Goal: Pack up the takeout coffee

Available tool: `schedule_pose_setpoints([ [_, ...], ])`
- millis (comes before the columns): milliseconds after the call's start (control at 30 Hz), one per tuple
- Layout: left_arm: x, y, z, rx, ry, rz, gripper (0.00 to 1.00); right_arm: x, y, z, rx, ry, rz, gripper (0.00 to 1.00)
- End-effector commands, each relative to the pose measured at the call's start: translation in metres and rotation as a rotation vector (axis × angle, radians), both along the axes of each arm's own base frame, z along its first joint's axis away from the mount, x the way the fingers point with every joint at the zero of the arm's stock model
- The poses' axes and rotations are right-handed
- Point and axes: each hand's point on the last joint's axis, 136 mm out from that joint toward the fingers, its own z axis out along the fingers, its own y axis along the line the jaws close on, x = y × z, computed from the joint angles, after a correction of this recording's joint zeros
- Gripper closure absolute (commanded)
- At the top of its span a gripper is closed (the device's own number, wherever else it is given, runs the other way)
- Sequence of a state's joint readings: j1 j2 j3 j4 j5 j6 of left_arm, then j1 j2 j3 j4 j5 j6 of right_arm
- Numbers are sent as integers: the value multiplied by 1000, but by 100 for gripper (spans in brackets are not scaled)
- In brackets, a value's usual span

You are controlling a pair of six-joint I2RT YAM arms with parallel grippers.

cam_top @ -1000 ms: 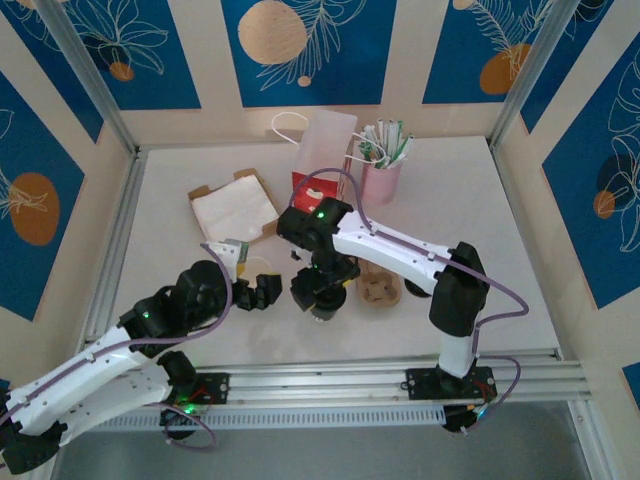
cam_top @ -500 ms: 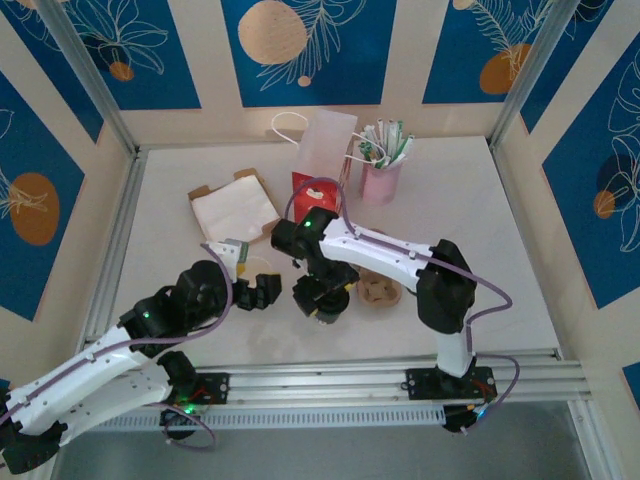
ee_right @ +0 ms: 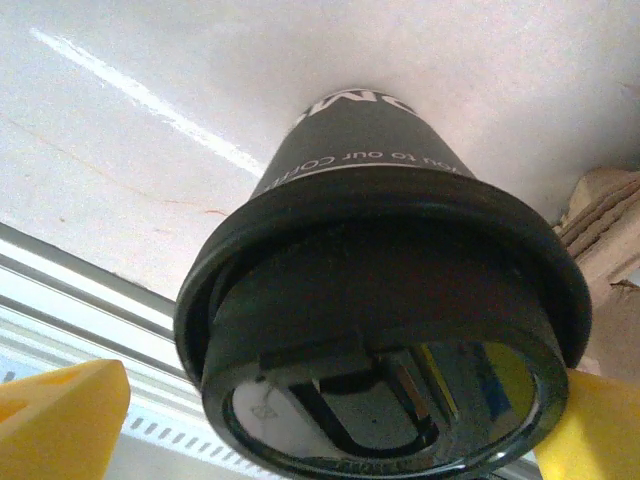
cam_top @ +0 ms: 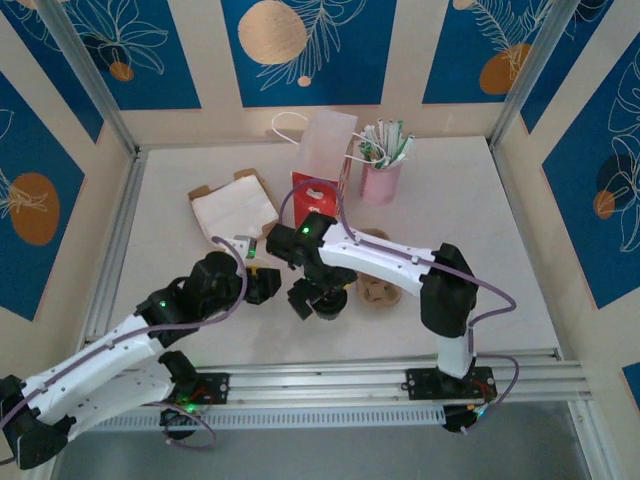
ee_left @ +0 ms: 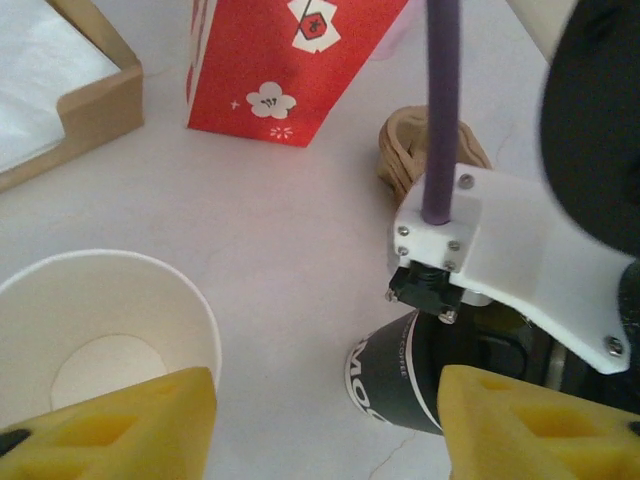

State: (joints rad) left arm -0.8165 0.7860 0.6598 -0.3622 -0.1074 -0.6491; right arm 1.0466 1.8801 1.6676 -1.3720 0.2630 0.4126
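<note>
Two claws: both at work over the middle of the table.
Right gripper [ee_right: 330, 400]: yellow pads spread wide either side of the black coffee cup [ee_right: 375, 330], lid on, nothing clamped as far as I can see.
Left gripper [ee_left: 325, 425]: pads apart, the empty white paper cup [ee_left: 100, 330] just beside its left pad; no grip visible.
Coffee cup: standing upright on the table, next to the brown cardboard carrier [cam_top: 378, 291].
Step in hand: my read, lining up the grasp on the lidded cup.
Next move: pinch the cup squarely, lift it level, seat it in the carrier.
Red bag [cam_top: 322, 188]: standing just behind.
Surface: pale table [cam_top: 480, 220], faintly scuffed.
Room: blue panels [cam_top: 300, 50] with leaf prints, metal frame.
</note>
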Motion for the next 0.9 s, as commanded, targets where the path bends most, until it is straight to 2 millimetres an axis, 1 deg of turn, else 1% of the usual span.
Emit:
schedule_pose_setpoints([
  [0,1,-8,1,-100,39,-17,49,-3,-3,15,48,-41,14,1],
  [167,6,-14,1,-222,99,-44,53,-4,-3,22,118,-72,47,1],
  [300,6,-23,-2,-263,146,-85,54,-2,0,23,186,-64,51,1],
  [467,2,-52,-2,-328,228,-206,53,-5,5,19,239,-39,103,1],
  [567,2,-63,-11,-318,294,-244,55,-3,4,16,249,-38,117,1],
  [667,4,-66,-17,-309,320,-246,56,-1,1,15,248,-36,114,1],
  [767,6,-65,-15,-304,306,-237,56,-1,-1,21,256,-48,108,1],
  [867,7,-61,-9,-287,285,-227,56,-1,-4,32,266,-60,96,1],
])
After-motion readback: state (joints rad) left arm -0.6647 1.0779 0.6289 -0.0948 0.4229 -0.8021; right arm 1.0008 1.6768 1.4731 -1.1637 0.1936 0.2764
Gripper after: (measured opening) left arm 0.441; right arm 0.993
